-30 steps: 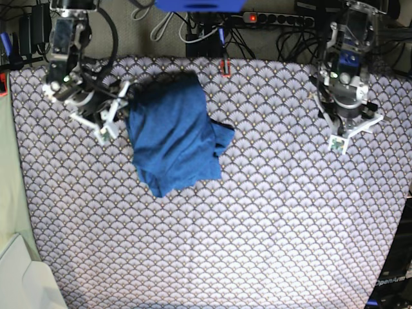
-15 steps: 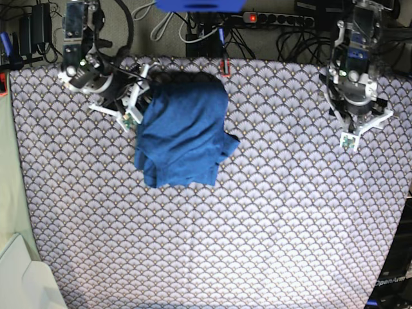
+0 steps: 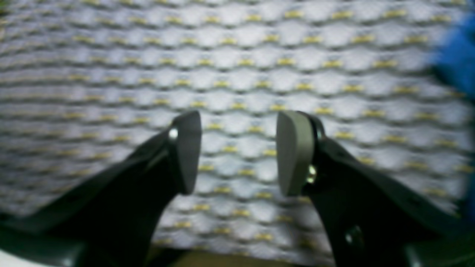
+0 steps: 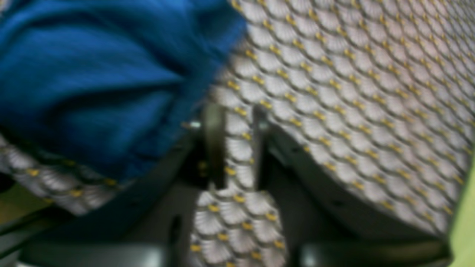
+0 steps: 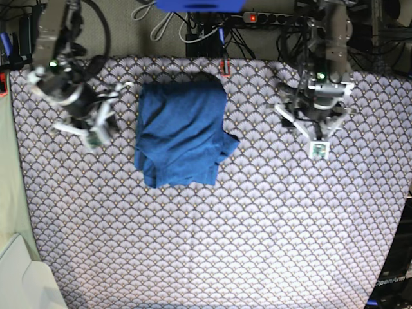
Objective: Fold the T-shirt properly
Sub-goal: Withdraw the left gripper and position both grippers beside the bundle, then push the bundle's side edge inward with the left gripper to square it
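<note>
Right end effector [image 5: 96,129]: at left of base view, over bare counter [image 5: 257,232], just beside shirt's left edge. Jaws nearly together in wrist view, thin strip of patterned cloth visible between pads [image 4: 214,144]; nothing gripped, blue fabric lying off to one side.

T-shirt [image 5: 182,134]: upper middle of counter, slightly left of centre. Folded into compact rough rectangle, far edge near counter's back border. Lower left corner sagging to a point; small flap jutting from right edge. Layers uneven, not squared.

Left end effector [image 5: 318,143]: at right of base view, well apart from shirt, above bare counter. Jaws parted, empty; wrist view showing only scale pattern between pads [image 3: 293,152], sliver of blue at frame's right edge.

Stage, judged: fold largely made, tidying possibly remaining.

Risks, judged:
- Snagging of shirt's left edge if right end effector swings inward low; top layer dragged, fold opened.
- Pinching of patterned counter cover instead of shirt, if jaws, nearly closed, are lowered to surface; cover lifted, shirt shifted.
- Protruding right flap and drooping corner left uncorrected; fold judged untidy.
- Grip through several layers at once on any correction; whole bundle lifted, not one layer.
</note>
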Action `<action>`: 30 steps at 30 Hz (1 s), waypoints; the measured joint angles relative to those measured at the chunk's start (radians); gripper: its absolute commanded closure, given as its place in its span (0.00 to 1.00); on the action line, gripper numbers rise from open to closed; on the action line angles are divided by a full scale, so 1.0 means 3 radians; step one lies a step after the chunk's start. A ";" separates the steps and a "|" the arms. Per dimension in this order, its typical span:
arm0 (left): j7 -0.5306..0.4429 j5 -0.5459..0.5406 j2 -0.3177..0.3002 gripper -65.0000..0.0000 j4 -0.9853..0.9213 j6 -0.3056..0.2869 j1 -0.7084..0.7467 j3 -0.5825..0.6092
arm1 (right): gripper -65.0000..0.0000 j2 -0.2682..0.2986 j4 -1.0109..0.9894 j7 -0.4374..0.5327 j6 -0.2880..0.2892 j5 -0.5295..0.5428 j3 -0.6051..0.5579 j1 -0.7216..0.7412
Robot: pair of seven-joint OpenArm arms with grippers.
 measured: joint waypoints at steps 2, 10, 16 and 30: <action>0.0001 -0.0291 0.0079 0.45 0.0000 0.0010 -0.0045 -0.0004 | 1.00 -0.0032 -0.0058 -0.0080 0.0004 0.0015 -0.0141 0.0108; -0.0028 -0.1064 0.0195 0.23 -0.0076 0.0034 -0.0177 0.0017 | 1.00 -0.0022 -0.0159 -0.0179 0.0005 -0.0006 -0.0459 0.0231; -0.0052 -0.1099 0.0378 0.73 -0.0511 0.0041 -0.0456 0.0001 | 1.00 0.0003 -0.0535 -0.0167 0.0003 -0.0019 -0.0445 0.0338; -0.0407 -0.1086 0.0570 1.00 -0.1254 0.0746 -0.0842 0.0225 | 1.00 0.0086 -0.0619 -0.0161 -0.0005 -0.0022 -0.0443 0.0361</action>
